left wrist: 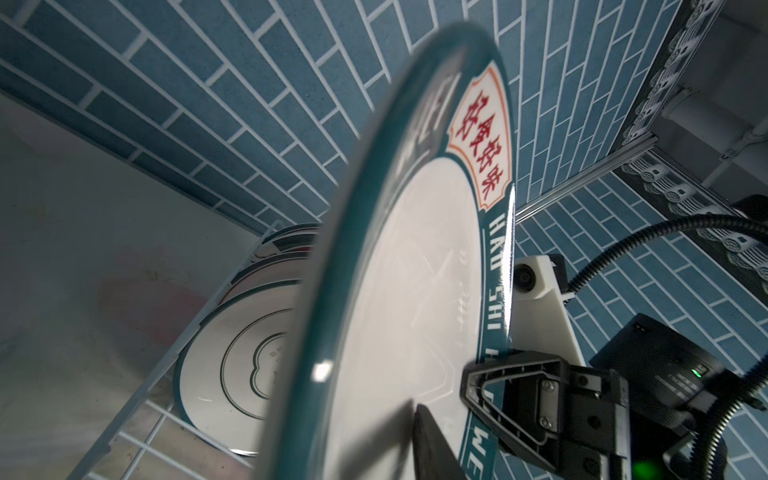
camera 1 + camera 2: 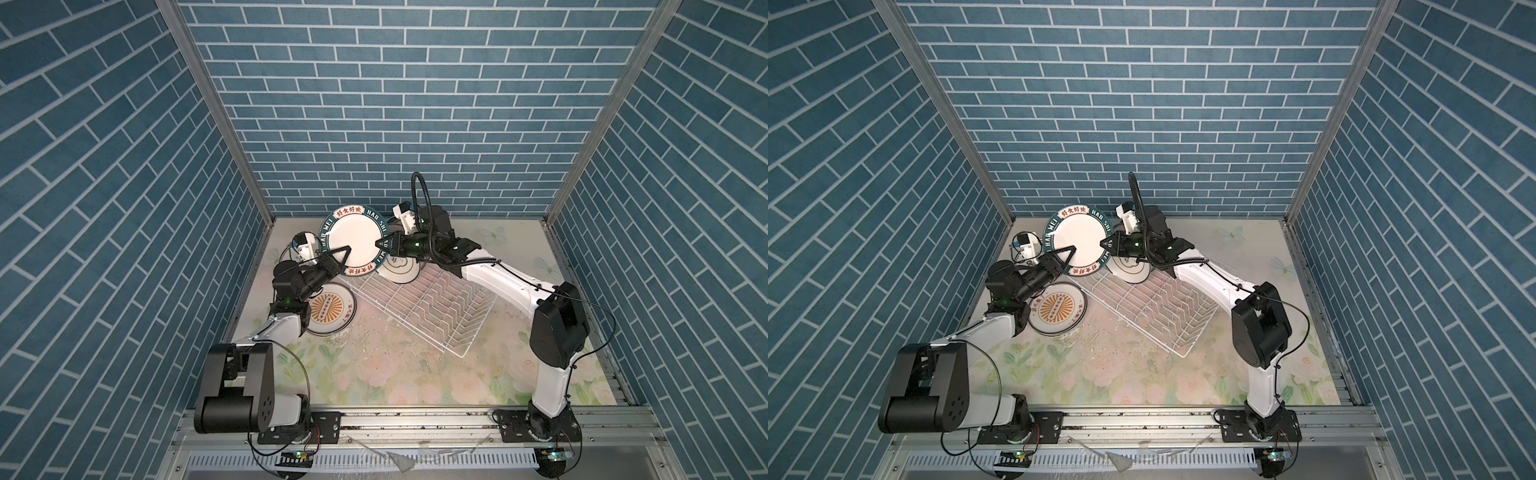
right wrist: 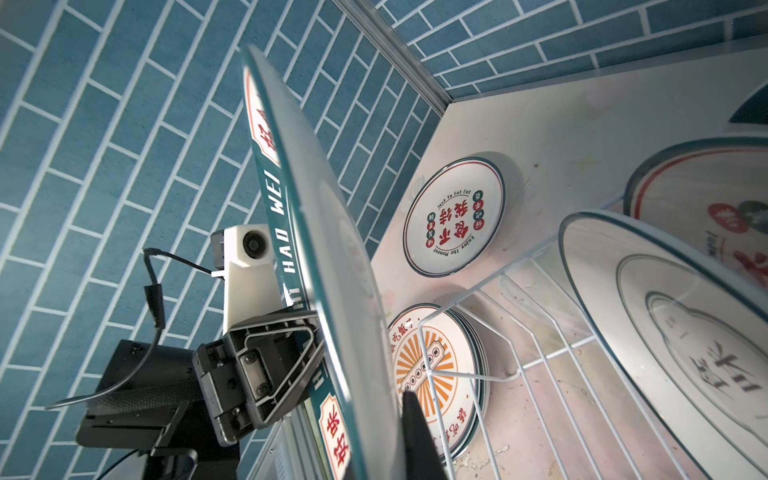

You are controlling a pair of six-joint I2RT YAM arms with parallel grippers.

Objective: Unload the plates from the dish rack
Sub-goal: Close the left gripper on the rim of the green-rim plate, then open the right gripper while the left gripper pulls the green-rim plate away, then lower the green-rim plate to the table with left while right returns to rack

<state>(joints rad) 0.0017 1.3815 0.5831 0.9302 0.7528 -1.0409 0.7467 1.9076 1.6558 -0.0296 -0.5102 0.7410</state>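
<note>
Plates [image 2: 330,309] are mostly out of the dish rack [image 2: 436,307], judging by both top views. Its zigzag rows stand bare except at the far end, where a white plate [image 2: 401,270] leans. A sunburst stack [image 2: 1057,307] lies flat on the table [image 2: 1142,374] just left of the rack. A teal-rimmed plate [image 2: 353,245] hangs in the air over the rack's far left corner, face up toward the camera, held by the right arm. The left gripper [image 2: 344,252] is closing onto its near left rim and the right gripper [image 2: 379,243] is clamped tight on its right rim. This looks like a handover.

From the left wrist, the teal-rimmed plate [image 1: 407,291] fills the view: a glossy white centre, a green band with white letters and a panel of red characters. The right gripper [image 1: 473,382] bites its rim, and the white plate [image 1: 232,365] sits in the rack beyond.

From the right wrist, the plate's plain back [image 3: 332,249] shows, with the left gripper [image 3: 318,345] closing on its edge. The white plate [image 3: 685,332] and a second plate [image 3: 706,187] behind it stand in the rack, so at least those are left to unload. A lettered plate [image 3: 455,216] lies alone on the table, farther left.
</note>
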